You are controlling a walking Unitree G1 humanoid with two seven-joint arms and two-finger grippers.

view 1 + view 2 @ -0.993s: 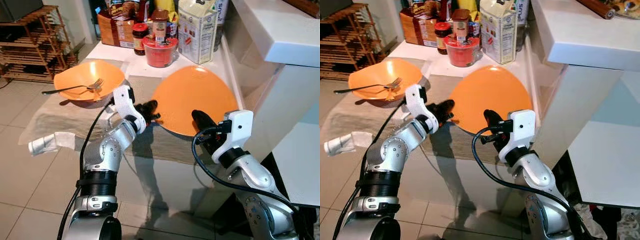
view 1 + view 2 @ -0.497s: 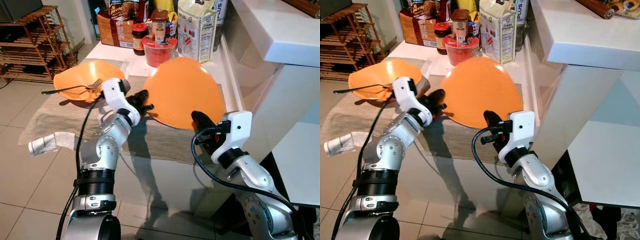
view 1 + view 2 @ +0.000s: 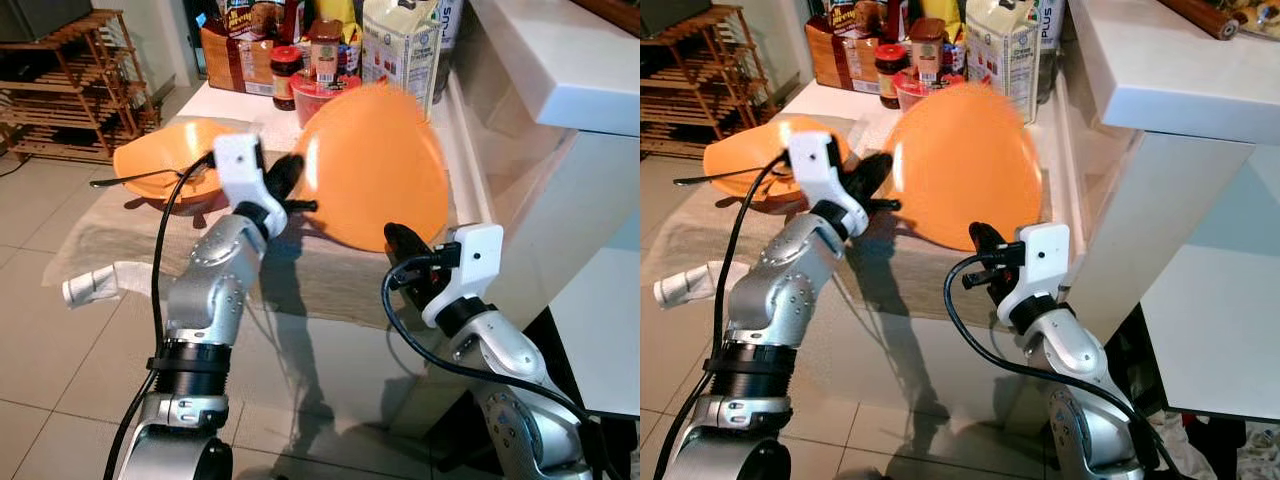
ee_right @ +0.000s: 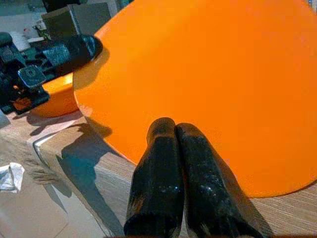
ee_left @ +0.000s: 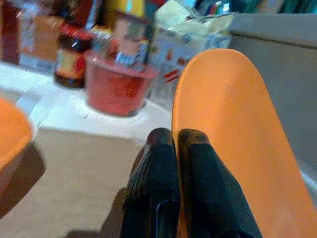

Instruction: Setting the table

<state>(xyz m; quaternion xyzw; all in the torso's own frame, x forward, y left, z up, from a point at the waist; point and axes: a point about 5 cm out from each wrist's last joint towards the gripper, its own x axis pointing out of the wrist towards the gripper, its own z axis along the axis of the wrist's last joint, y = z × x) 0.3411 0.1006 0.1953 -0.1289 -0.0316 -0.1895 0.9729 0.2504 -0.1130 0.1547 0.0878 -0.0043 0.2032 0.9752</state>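
Just beyond left gripper (image 3: 287, 178) clamped on tilted glossy orange plate (image 3: 375, 165): red tub (image 5: 118, 84), carton (image 3: 397, 45); right gripper (image 3: 400, 243) closed, empty

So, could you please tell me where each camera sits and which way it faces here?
Left and right eye views: on the head, looking forward and down at the table; both silver arms show.
Left wrist view: along the left tool, shut on the tilted orange plate.
Right wrist view: along the right tool, shut, facing that plate's upper side.
All views share the plate.
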